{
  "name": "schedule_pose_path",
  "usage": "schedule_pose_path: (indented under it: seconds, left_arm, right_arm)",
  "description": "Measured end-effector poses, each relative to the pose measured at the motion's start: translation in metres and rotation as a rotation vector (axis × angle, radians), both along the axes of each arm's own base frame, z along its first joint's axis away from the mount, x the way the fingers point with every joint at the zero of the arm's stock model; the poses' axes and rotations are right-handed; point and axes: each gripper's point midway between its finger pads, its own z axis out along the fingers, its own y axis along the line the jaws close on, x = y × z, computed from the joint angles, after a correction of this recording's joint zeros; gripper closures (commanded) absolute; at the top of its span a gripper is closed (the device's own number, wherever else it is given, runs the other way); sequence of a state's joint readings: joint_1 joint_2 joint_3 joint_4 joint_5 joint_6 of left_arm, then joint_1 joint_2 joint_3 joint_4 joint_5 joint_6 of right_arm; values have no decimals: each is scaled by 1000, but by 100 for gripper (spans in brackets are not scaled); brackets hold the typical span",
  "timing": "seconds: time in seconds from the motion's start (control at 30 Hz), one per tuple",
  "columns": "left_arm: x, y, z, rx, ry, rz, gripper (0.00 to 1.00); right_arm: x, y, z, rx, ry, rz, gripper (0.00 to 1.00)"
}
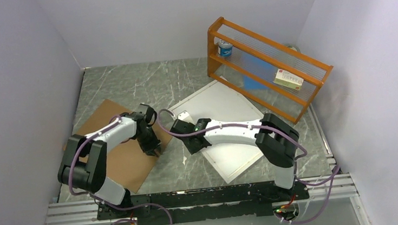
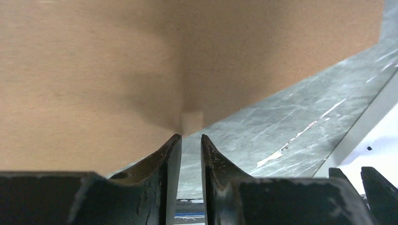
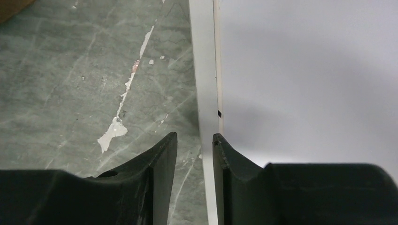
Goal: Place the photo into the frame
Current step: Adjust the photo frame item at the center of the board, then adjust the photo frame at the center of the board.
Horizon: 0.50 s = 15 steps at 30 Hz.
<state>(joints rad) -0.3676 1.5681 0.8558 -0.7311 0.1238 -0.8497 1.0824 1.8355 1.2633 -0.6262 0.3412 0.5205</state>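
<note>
Straddling the frame [image 3: 205,70] at its border, the right gripper [image 3: 195,135] has its jaws spread. The white strip runs up between the fingers, close against the right one and with a gap at the left one, so nothing is pinched. That stance looks like a way to steady or nudge the frame by its edge.

Right of those fingers a pale sheet [image 3: 305,70] fills the frame's opening. No red foliage shows in any view, so the photo cannot be picked out for certain. The sheet may be the photo lying face down inside the frame, which would suit the task, but that is a guess. Left of the fingers is bare table [image 3: 70,93].

The left gripper [image 2: 190,137] has its jaws nearly together with a thin slit between them, and it holds nothing. Just ahead of its tips a small pale tab [image 2: 192,121] sits at the edge of the board [image 2: 94,70], which spreads ahead and to the left. With the tips aimed at it, the tab is probably the handle for picking the board up, since a backing would go over the frame last. Until then it lies apart from the frame, out of the way.

Counted, there are two arms with one gripper each, one frame, one pale sheet, one board and one tab. Beyond the right gripper stands one rack [image 1: 212,48] holding one can [image 1: 225,48] and one box [image 1: 287,78].
</note>
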Motion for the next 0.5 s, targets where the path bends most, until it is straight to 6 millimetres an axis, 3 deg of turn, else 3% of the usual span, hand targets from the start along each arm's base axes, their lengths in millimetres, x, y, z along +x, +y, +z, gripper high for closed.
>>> schedule_pose_path:
  seconds: [0.3, 0.5]
  left_arm:
    - [17, 19, 36, 45, -151, 18, 51]
    - [23, 38, 37, 83, -156, 65, 41]
  right_arm:
    - [0, -6, -12, -49, 27, 0, 65]
    - [0, -3, -15, -60, 39, 8, 67]
